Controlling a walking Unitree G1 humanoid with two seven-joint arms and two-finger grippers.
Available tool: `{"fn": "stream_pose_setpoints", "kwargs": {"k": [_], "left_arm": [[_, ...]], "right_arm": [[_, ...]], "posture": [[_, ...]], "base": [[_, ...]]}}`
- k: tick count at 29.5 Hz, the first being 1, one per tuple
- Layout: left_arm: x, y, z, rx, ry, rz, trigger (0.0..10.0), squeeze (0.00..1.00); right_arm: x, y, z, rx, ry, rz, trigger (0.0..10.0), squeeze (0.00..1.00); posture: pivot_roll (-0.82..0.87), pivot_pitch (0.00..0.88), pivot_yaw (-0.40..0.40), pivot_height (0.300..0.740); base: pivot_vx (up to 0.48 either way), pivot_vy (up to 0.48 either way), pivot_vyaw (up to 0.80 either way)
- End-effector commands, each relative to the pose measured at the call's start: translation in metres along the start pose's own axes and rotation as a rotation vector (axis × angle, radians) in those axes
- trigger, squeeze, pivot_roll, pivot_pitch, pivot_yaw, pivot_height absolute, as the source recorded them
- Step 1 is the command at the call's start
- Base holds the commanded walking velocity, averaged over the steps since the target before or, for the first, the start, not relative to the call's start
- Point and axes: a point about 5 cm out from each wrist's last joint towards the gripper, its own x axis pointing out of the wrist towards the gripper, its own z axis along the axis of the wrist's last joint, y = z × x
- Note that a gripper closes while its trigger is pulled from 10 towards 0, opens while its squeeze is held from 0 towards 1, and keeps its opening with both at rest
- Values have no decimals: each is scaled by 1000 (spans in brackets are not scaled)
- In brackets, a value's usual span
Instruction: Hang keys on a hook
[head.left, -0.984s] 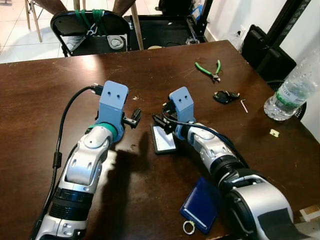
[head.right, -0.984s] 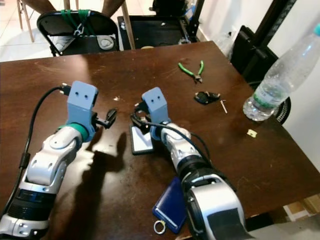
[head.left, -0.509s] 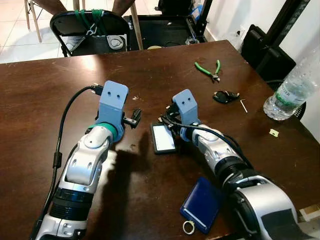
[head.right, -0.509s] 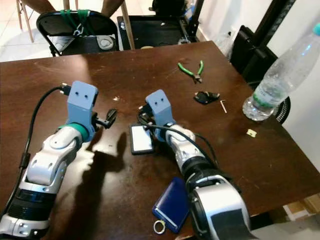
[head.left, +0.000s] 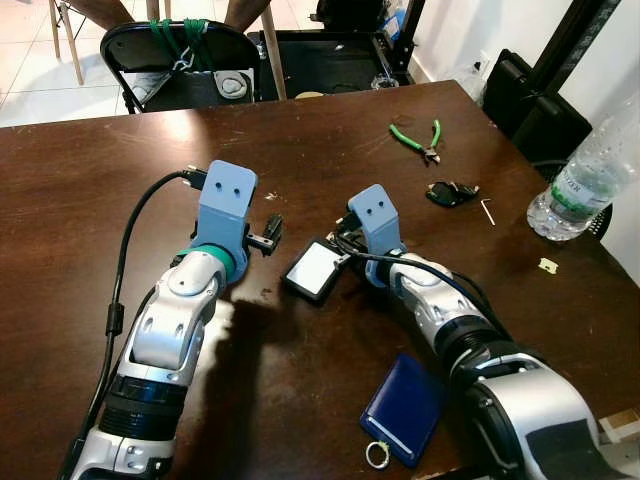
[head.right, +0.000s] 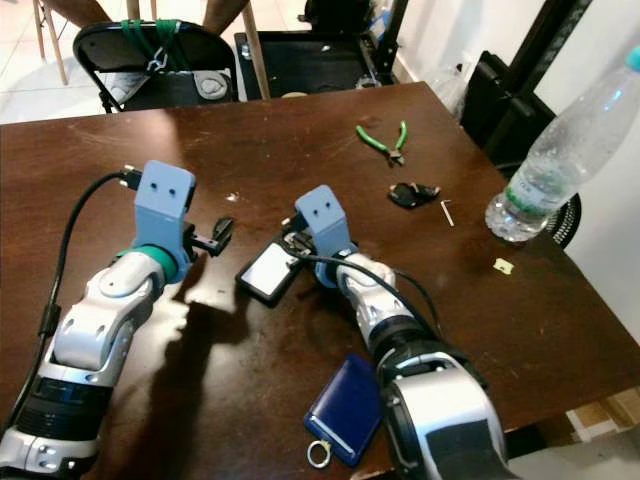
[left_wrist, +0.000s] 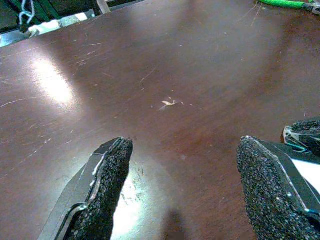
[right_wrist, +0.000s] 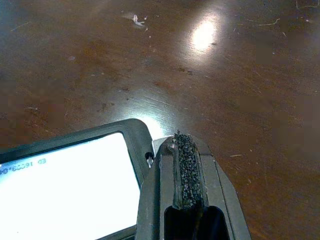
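Note:
A black key fob with keys (head.left: 452, 192) lies on the brown table (head.left: 300, 140), far right of both grippers. My right gripper (head.left: 338, 251) is near the table's middle, fingers (right_wrist: 184, 170) pressed together at the edge of a black-framed badge holder with a white face (head.left: 313, 270). The holder sits turned at an angle, and a small metal ring (right_wrist: 150, 159) shows at its rim. My left gripper (left_wrist: 185, 185) hovers just left of the holder, open with bare table between its pads. I see no hook.
Green pliers (head.left: 418, 137) lie beyond the keys, a small hex key (head.left: 488, 211) beside them. A water bottle (head.left: 585, 180) stands at the right edge. A blue card wallet (head.left: 402, 408) with a ring (head.left: 377, 456) lies near the front. A black chair (head.left: 180, 60) stands behind the table.
My right gripper has moved slightly right and turned, and the badge holder has swung with it from square-on to diagonal, shifting left. The left arm has stayed put.

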Motion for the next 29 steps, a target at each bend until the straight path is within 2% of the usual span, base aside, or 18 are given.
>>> {"fn": "stream_pose_setpoints", "kwargs": {"k": [1, 3, 4, 6, 8, 9, 10, 12, 14, 15, 19, 20, 23, 24, 25, 26, 27, 29], "left_arm": [[0, -1, -2, -5, 11, -2, 10000, 0], [0, -1, -2, -5, 11, -2, 10000, 0], [0, -1, -2, -7, 11, -1, 10000, 0], [0, -1, -2, -7, 11, -1, 10000, 0], [0, -1, -3, -8, 12, 1, 10000, 0], [0, -1, -3, -8, 12, 1, 10000, 0], [0, -1, -3, -8, 12, 1, 10000, 0], [0, -1, -3, -8, 12, 1, 10000, 0], [1, -3, -2, -8, 11, -8, 10000, 0], [2, -4, -1, -8, 10, -11, 10000, 0], [3, -4, -1, -9, 8, -14, 10000, 0], [3, -4, 0, -8, 7, -14, 10000, 0], [3, -4, 0, -8, 7, -14, 10000, 0], [2, -4, -1, -8, 7, -13, 10000, 0], [2, -4, -1, -8, 7, -13, 10000, 0], [2, -3, -1, -7, 8, -11, 10000, 0], [2, -3, -1, -7, 8, -11, 10000, 0], [0, -2, -1, -6, 9, -7, 10000, 0]], "right_arm": [[-2, 3, -14, 18, 51, 1, 1686, 0], [-2, 3, -14, 18, 51, 1, 1686, 0], [-1, 0, -2, 52, -19, 2, 0, 0], [-1, 0, -2, 52, -19, 2, 0, 0], [-1, -6, 22, 122, -166, 11, 0, 0], [-1, -6, 22, 122, -166, 11, 0, 0], [-2, -9, 35, 159, -245, 19, 0, 0], [-2, -9, 35, 159, -245, 19, 0, 0], [-9, -19, 68, 230, -435, 13, 0, 0], [-11, -21, 72, 231, -462, 6, 0, 0], [-11, -21, 71, 217, -458, 1, 0, 0], [-10, -19, 65, 179, -423, -9, 9961, 0], [-10, -19, 65, 179, -423, -9, 9961, 0], [-6, -14, 53, 96, -346, -16, 10000, 0], [-6, -14, 53, 96, -346, -16, 10000, 0], [-4, -9, 36, -26, -229, -34, 10000, 1000], [-4, -9, 36, -26, -229, -34, 10000, 1000], [-6, -11, 6, -213, -35, -63, 10000, 1000]], "posture": [[-82, 173, 26, 740], [-82, 173, 26, 740], [-81, 174, 25, 740], [-81, 174, 25, 740], [-80, 177, 27, 740], [-80, 177, 27, 740], [-83, 177, 31, 740], [-83, 177, 31, 740], [-94, 173, 38, 740], [-93, 172, 38, 740], [-93, 172, 38, 740], [-90, 173, 38, 740], [-90, 173, 38, 740], [-88, 173, 37, 740], [-88, 173, 37, 740], [-86, 174, 36, 740], [-86, 174, 36, 740], [-84, 177, 33, 740]], "base": [[0, 0, 0], [0, 0, 0], [0, 0, 0], [0, 0, 0], [0, 0, 0], [0, 0, 0], [0, 0, 0], [0, 0, 0], [0, 0, 0], [0, 0, 0], [0, 0, 0], [0, 0, 0], [0, 0, 0], [0, 0, 0], [0, 0, 0], [0, 0, 0], [0, 0, 0], [0, 0, 0]]}}
